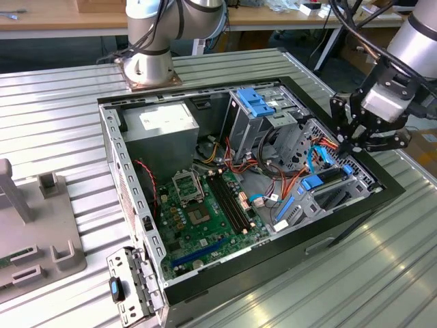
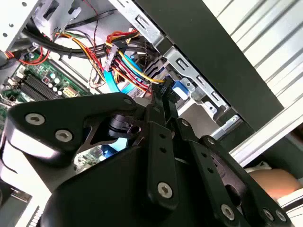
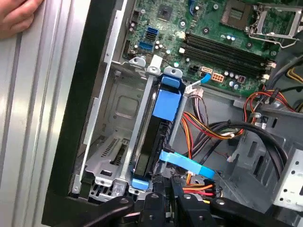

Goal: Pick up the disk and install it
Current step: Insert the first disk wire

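The disk point(image 3: 150, 137) stands on edge in the drive bay at the case's front corner, dark-sided, with bright blue rails point(image 3: 169, 101) along it. In the exterior view the disk point(image 1: 321, 183) lies low in the metal cage at that view's right. My gripper point(image 1: 349, 145) hangs just above that corner. Its black fingers point(image 3: 152, 204) are shut together right at the disk's end, beside a flat blue cable point(image 3: 187, 163). In the second wrist view the gripper point(image 2: 162, 97) tapers to a point at a black connector with red and yellow wires. Whether it pinches anything is hidden.
The open computer case point(image 1: 287, 239) lies on a ribbed metal table. Inside are a green motherboard point(image 1: 205, 205), a grey power-supply box point(image 1: 160, 126) and a cage with a blue bracket point(image 1: 256, 102). Wire bundles point(image 3: 222, 130) crowd the bay. A person's hand point(image 3: 16, 16) rests outside the case.
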`<control>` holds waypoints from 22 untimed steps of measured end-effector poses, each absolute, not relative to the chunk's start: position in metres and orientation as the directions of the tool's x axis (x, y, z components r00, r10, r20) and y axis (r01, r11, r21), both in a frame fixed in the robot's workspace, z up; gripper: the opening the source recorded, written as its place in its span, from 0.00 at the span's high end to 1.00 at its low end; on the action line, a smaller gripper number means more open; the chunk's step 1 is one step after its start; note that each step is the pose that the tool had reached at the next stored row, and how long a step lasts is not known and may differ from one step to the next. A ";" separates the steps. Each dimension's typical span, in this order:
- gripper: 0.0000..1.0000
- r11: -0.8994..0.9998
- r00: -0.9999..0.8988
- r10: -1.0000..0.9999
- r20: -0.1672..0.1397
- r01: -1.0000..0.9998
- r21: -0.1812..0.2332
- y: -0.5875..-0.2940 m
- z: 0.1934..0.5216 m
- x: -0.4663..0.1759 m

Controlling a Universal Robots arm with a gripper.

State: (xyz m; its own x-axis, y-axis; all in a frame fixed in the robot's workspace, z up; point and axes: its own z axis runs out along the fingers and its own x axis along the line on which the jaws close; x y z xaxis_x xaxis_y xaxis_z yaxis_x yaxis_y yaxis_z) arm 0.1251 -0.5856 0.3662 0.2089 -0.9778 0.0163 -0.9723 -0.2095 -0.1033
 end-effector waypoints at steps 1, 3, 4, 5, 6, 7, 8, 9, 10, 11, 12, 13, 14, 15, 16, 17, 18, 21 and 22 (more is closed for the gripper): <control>0.83 -0.163 0.162 -0.987 0.016 -0.981 -0.103 -0.586 0.365 0.120; 0.83 -0.157 0.156 -0.988 0.016 -0.982 -0.103 -0.586 0.364 0.110; 0.83 -0.153 0.153 -0.988 0.016 -0.983 -0.103 -0.586 0.364 0.109; 0.83 -0.145 0.144 -0.989 0.016 -0.984 -0.103 -0.586 0.364 0.108; 0.83 -0.119 0.118 -0.993 0.016 -0.988 -0.103 -0.586 0.363 0.108; 0.83 -0.094 0.093 -0.996 0.016 -0.990 -0.103 -0.586 0.363 0.108; 0.83 -0.070 0.069 -0.997 0.017 -0.992 -0.103 -0.586 0.363 0.108; 0.83 -0.066 0.065 -0.998 0.017 -0.992 -0.103 -0.586 0.363 0.108; 0.83 -0.066 0.065 -0.998 0.016 -0.992 -0.103 -0.586 0.363 0.108; 0.83 -0.066 0.065 -0.998 0.016 -0.992 -0.103 -0.586 0.363 0.108; 0.83 -0.066 0.065 -0.998 0.017 -0.992 -0.108 -0.587 0.363 0.107; 0.83 -0.066 0.064 -0.998 0.017 -0.992 -0.109 -0.588 0.362 0.107; 0.83 -0.065 0.064 -0.998 0.017 -0.992 -0.110 -0.589 0.362 0.107; 0.83 -0.065 0.064 -0.998 0.017 -0.992 -0.110 -0.590 0.362 0.107; 0.83 -0.065 0.063 -0.998 0.017 -0.992 -0.110 -0.591 0.362 0.107; 0.83 -0.065 0.063 -0.998 0.016 -0.992 -0.110 -0.593 0.361 0.107; 0.83 -0.065 0.063 -0.998 0.017 -0.992 -0.110 -0.597 0.361 0.107; 0.83 -0.065 0.063 -0.998 0.017 -0.992 -0.110 -0.598 0.360 0.106; 0.83 -0.065 0.063 -0.998 0.016 -0.992 -0.110 -0.598 0.359 0.106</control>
State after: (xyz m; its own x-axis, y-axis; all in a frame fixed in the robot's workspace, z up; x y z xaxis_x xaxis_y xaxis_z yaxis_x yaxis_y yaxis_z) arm 0.1058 -0.5984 0.3588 0.0632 -0.9979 0.0165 -0.9919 -0.0647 -0.1096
